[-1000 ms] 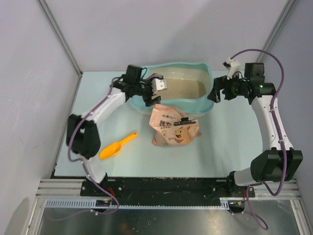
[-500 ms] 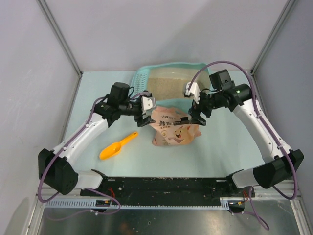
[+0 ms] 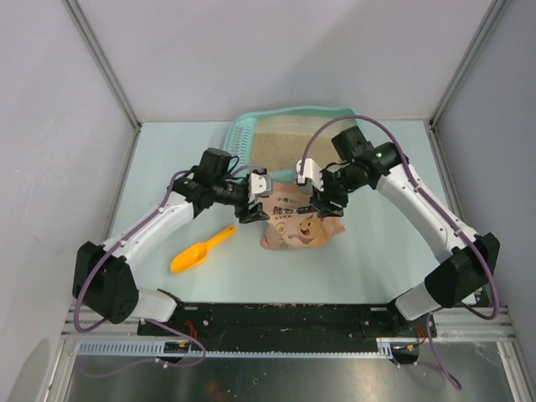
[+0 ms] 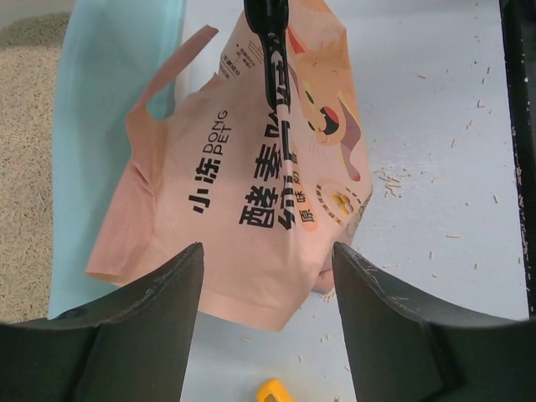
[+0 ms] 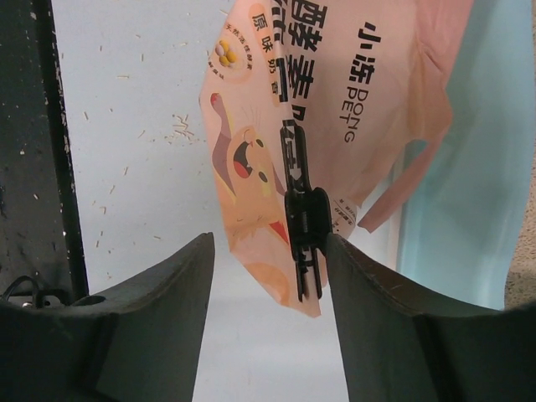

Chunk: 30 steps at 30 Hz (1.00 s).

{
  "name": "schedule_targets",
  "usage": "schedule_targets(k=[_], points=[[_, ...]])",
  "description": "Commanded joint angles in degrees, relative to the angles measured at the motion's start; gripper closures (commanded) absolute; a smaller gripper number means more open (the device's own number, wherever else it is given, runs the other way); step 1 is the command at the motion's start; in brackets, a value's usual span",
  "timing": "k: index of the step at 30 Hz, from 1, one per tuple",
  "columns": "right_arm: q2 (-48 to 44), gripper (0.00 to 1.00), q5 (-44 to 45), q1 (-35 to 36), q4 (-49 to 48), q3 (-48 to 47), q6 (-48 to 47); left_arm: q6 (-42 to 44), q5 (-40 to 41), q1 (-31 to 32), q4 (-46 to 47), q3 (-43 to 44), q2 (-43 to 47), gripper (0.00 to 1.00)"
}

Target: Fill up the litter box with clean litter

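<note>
The teal litter box (image 3: 293,111) sits at the back middle of the table, its slotted grid at the left end, with beige clean litter (image 3: 293,142) inside. A pink bag (image 3: 295,226) lies just in front of it, with a black clip (image 5: 306,218) on one edge. My left gripper (image 3: 254,203) is open at the bag's left upper corner. My right gripper (image 3: 322,201) is open at its right upper corner. In the left wrist view the bag (image 4: 251,167) lies beyond my open gripper (image 4: 268,285). In the right wrist view the clip is between my open gripper's (image 5: 268,276) fingers.
An orange scoop (image 3: 199,249) lies on the table left of the bag; its tip shows in the left wrist view (image 4: 276,391). Loose litter bits are scattered on the table. The box wall (image 4: 109,126) is right behind the bag. Enclosure walls stand on three sides.
Both grippers have left the ends of the litter box and come inward to the bag's two upper corners. The box now lies flat at the back.
</note>
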State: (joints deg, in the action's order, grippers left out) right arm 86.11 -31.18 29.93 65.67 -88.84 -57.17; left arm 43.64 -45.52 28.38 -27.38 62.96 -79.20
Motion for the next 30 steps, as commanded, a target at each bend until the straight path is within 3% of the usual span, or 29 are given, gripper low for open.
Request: schedule_targets(k=[1, 12, 17, 21, 25, 30], points=[[1.1, 0.43, 1.0, 1.1, -1.3, 0.4, -1.3, -1.4, -1.9, 0.3, 0.6, -0.9, 0.9, 0.33], [2.0, 0.54, 4.9, 2.8, -6.4, 3.5, -0.5, -2.7, -1.7, 0.3, 0.8, -2.2, 1.3, 0.32], [0.5, 0.55, 4.3, 3.2, -6.9, 2.1, -0.5, -3.1, -1.1, 0.3, 0.8, -2.0, 1.5, 0.32], [0.2, 0.48, 3.2, 3.1, -3.4, -2.3, -1.8, -3.4, -0.2, 0.3, 0.8, -2.0, 1.9, 0.32], [-0.1, 0.35, 4.3, 3.1, -3.7, -0.9, -3.2, -4.1, -0.4, 0.3, 0.8, -1.7, 1.5, 0.32], [2.0, 0.34, 5.5, 2.8, -3.8, 0.9, -3.9, -4.4, 0.0, 0.3, 0.9, -1.9, 1.7, 0.32]])
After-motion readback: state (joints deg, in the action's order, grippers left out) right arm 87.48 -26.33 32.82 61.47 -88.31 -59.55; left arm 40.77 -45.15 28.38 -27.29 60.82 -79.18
